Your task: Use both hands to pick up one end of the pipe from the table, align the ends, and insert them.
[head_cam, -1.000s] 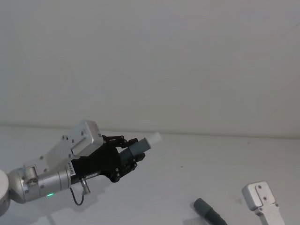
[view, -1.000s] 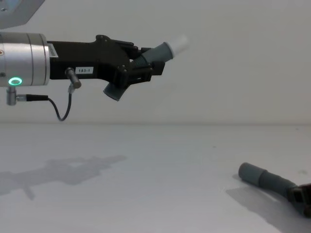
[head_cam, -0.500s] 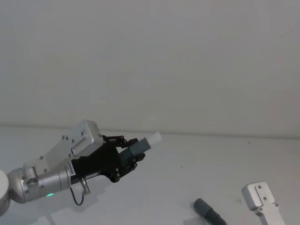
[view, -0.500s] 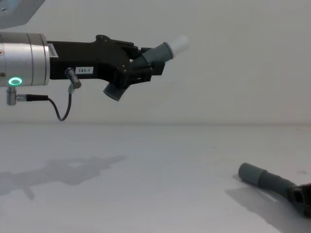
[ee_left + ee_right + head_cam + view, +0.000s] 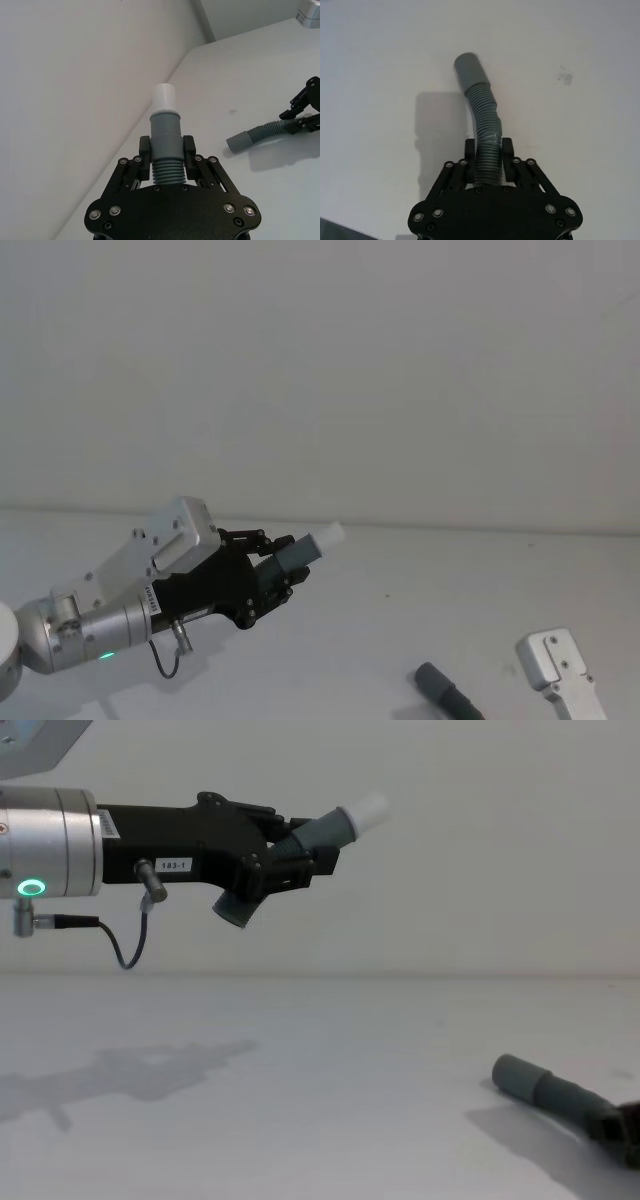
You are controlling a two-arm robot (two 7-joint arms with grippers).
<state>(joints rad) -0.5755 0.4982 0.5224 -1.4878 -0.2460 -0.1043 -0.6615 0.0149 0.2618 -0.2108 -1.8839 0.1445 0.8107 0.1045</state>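
1. Quick count: two corrugated hose pieces, two black grippers, one white table (image 5: pixel 300 1070).
2. The left gripper (image 5: pixel 290 855) is up in the air, well above the table. Its fingers are pinched in tight on the smooth grey end of the short hose piece (image 5: pixel 320 832), so that's a solid grab, with both pads pressed against the smooth end in the left wrist view.
3. The white spigot tip (image 5: pixel 368 810) pokes out just past the left gripper's fingertips, angled up and toward the robot's right. The piece's other grey end sticks out below the fingers.
4. The right gripper (image 5: pixel 489 150) is down low by the table and opening around the ribbed body of the longer hose piece (image 5: pixel 482 115), fingers on both sides.
5. That hose curves away ahead of the right gripper's fingertips and ends in the smooth grey cuff (image 5: pixel 469 70). The cuff sits low near the table with a shadow beside it. Honestly can't tell if it's touching the surface.
6. The cuff is well apart from the left gripper, lower down and off to its right, and nowhere near the spigot tip.
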